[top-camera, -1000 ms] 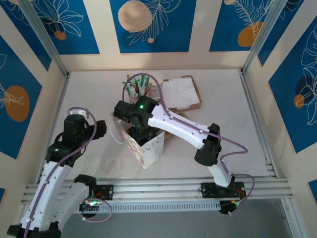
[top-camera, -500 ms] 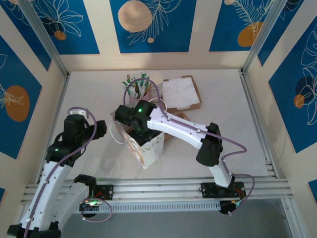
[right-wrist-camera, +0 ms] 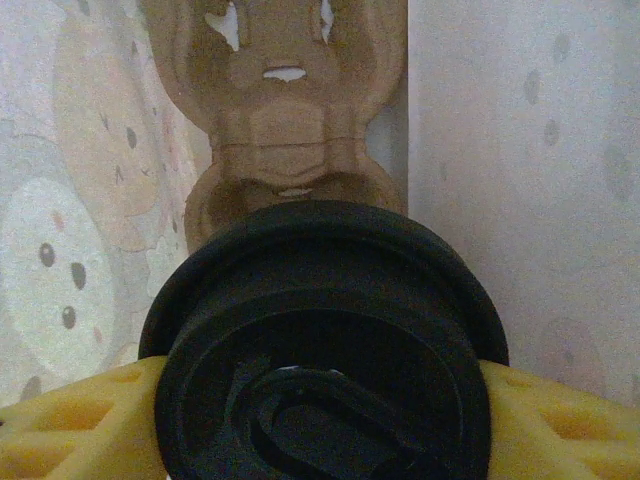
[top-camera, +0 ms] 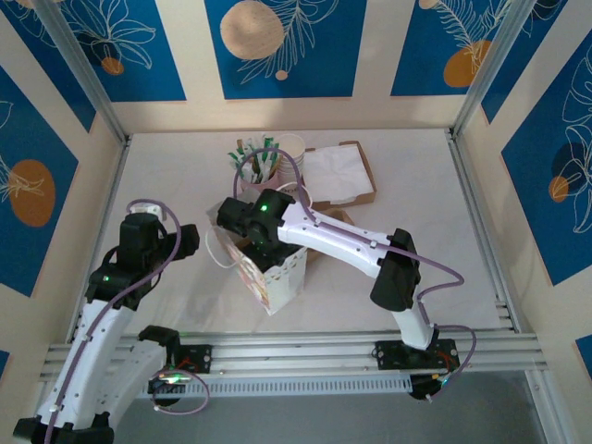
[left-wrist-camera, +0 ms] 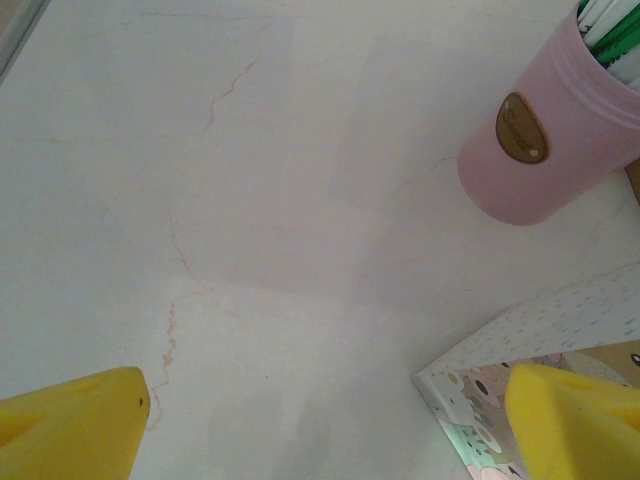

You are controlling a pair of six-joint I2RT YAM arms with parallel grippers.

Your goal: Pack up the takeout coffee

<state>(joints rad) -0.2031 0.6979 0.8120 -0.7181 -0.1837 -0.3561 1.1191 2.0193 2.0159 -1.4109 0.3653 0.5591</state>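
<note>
Inside the patterned bag [top-camera: 276,276], the right end effector [right-wrist-camera: 320,420] grips the takeout coffee [right-wrist-camera: 320,330].

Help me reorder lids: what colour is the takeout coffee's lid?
Black; the lid shows best in the right wrist view.

The table [top-camera: 166,176] is white with thin brown cracks; a pink pot [left-wrist-camera: 540,150] stands on it near the back, full of green and white sticks [left-wrist-camera: 610,25]; white cups [top-camera: 291,148] stand just beside the pot; a flat brown tray [top-camera: 368,180] with white paper [top-camera: 333,174] lies to their right; a spotty paper bag [top-camera: 277,277] stands upright nearer the front.
</note>
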